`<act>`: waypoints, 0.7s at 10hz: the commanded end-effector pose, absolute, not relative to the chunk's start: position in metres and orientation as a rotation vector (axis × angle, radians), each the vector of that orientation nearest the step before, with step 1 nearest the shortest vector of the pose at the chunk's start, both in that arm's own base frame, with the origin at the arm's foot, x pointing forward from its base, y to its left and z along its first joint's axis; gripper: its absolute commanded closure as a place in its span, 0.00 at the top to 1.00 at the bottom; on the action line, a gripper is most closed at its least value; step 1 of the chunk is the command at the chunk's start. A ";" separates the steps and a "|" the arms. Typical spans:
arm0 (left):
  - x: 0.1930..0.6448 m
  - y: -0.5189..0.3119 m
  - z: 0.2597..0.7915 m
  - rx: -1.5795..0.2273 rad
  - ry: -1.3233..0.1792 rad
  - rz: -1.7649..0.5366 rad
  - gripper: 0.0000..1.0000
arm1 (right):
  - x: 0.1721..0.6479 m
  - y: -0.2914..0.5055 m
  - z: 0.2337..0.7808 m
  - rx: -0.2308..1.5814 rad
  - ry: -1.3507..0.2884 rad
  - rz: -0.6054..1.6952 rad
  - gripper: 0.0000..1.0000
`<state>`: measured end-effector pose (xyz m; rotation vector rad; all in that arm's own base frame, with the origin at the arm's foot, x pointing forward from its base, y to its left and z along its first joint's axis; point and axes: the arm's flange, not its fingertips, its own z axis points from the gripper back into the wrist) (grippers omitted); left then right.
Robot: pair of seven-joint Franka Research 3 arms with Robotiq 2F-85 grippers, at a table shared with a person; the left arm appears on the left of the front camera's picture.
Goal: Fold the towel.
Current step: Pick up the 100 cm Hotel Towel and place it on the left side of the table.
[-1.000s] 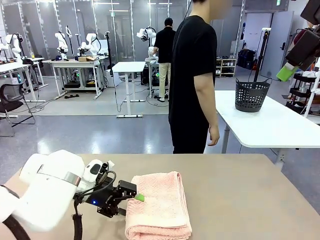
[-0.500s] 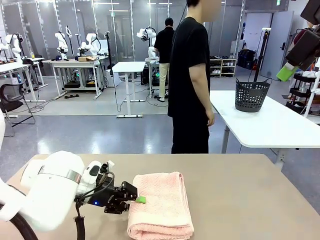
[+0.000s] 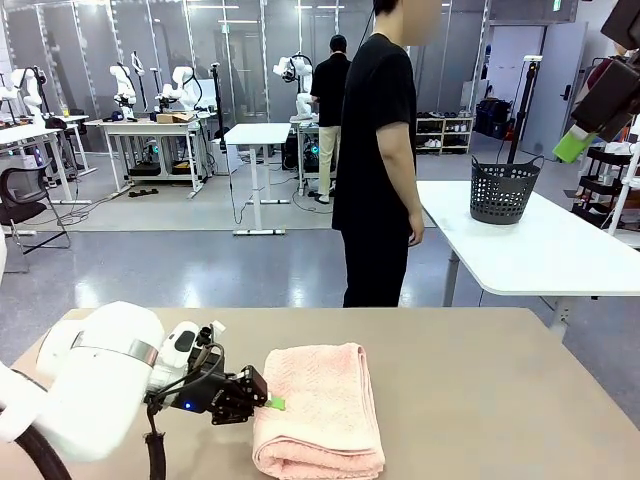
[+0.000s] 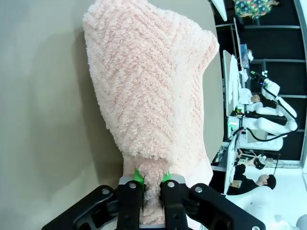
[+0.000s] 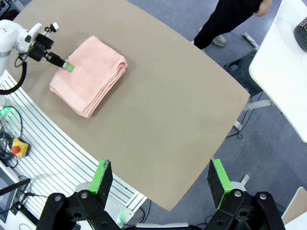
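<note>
The salmon-pink towel (image 3: 320, 405) lies folded in layers on the brown table (image 3: 480, 400), near its front left. My left gripper (image 3: 272, 403) is at the towel's left edge, shut on a pinch of the cloth. In the left wrist view the green pads (image 4: 138, 176) squeeze a bunch of the towel (image 4: 148, 91), which stretches away from the fingers. My right gripper (image 5: 160, 182) is held high above the table, open and holding nothing. From up there the towel (image 5: 88, 74) and the left gripper (image 5: 67, 66) show at the upper left.
A person in black (image 3: 380, 160) stands beyond the table's far edge, side-on. A dark grey basket (image 3: 503, 190) sits on a white table (image 3: 540, 245) at the back right. The brown table to the right of the towel is bare.
The left gripper's jaws have come together on the towel's left edge, and that edge has shifted a little. The person has stepped slightly to the left. The right arm has not moved.
</note>
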<state>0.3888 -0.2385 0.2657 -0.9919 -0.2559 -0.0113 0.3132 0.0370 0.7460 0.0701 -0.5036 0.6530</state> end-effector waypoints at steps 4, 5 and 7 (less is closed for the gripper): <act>0.356 -0.115 0.289 -0.967 -0.278 -0.125 0.00 | 0.313 0.036 0.748 0.067 -0.498 0.644 1.00; 0.349 -0.070 0.289 -0.935 -0.281 -0.167 0.00 | 0.313 0.036 0.748 0.067 -0.498 0.644 1.00; 0.345 0.003 0.282 -0.923 -0.326 -0.119 0.00 | 0.313 0.036 0.748 0.067 -0.498 0.644 1.00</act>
